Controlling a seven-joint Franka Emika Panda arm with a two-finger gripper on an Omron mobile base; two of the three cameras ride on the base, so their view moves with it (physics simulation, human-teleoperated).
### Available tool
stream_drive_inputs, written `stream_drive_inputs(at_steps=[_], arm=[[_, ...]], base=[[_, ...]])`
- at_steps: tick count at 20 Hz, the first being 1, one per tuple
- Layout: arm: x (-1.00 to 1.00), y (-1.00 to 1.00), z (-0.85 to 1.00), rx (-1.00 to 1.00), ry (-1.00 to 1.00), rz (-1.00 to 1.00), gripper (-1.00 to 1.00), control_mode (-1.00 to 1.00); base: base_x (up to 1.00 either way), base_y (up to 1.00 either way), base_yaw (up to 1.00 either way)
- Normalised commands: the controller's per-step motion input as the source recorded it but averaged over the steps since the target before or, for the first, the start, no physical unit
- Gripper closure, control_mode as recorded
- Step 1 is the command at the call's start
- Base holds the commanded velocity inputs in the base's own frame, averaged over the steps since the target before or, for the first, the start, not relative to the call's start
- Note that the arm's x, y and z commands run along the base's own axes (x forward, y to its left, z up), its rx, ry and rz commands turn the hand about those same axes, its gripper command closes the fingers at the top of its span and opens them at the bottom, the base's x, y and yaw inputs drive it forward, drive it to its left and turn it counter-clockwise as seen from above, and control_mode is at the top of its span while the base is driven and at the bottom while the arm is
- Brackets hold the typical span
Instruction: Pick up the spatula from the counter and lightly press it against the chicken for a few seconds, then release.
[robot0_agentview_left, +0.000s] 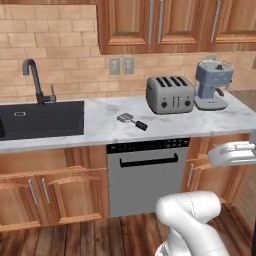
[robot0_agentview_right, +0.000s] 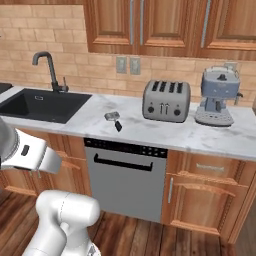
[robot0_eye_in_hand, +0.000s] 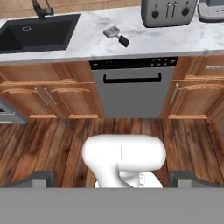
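Observation:
The spatula (robot0_agentview_left: 132, 120) lies flat on the white marble counter (robot0_agentview_left: 100, 127), between the sink and the toaster, above the dishwasher. It has a small grey blade and a short black handle that points toward the counter's front edge. It also lies there in the right base view, spatula (robot0_agentview_right: 114, 120), and near the top of the hand view, spatula (robot0_eye_in_hand: 116, 35). My gripper (robot0_eye_in_hand: 113, 178) hangs well back from the counter, high over the wooden floor. Its two dark fingertips (robot0_eye_in_hand: 43, 177) stand far apart, open, with nothing between them.
A silver toaster (robot0_agentview_left: 170, 94) and a blue coffee machine (robot0_agentview_left: 212, 84) stand at the back right of the counter. A black sink (robot0_agentview_left: 42, 119) with a dark faucet (robot0_agentview_left: 35, 80) sits at the left. A grey dishwasher (robot0_agentview_left: 147, 172) and wooden cabinet doors front the counter.

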Motion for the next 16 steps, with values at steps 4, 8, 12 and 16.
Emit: stream_drive_inputs(at_steps=[4, 8, 12, 16], arm=[[0.0, 0.0, 0.0, 0.0, 0.0, 0.0, -1.0, 1.0], [0.0, 0.0, 0.0, 0.0, 0.0, 0.0, -1.0, 1.0], [0.0, 0.0, 0.0, 0.0, 0.0, 0.0, -1.0, 1.0], [0.0, 0.0, 0.0, 0.0, 0.0, 0.0, -1.0, 1.0]], base=[[0.37, -0.03, 0.03], [0.36, -0.06, 0.02], [0.34, -0.14, 0.02], [0.29, -0.14, 0.02]])
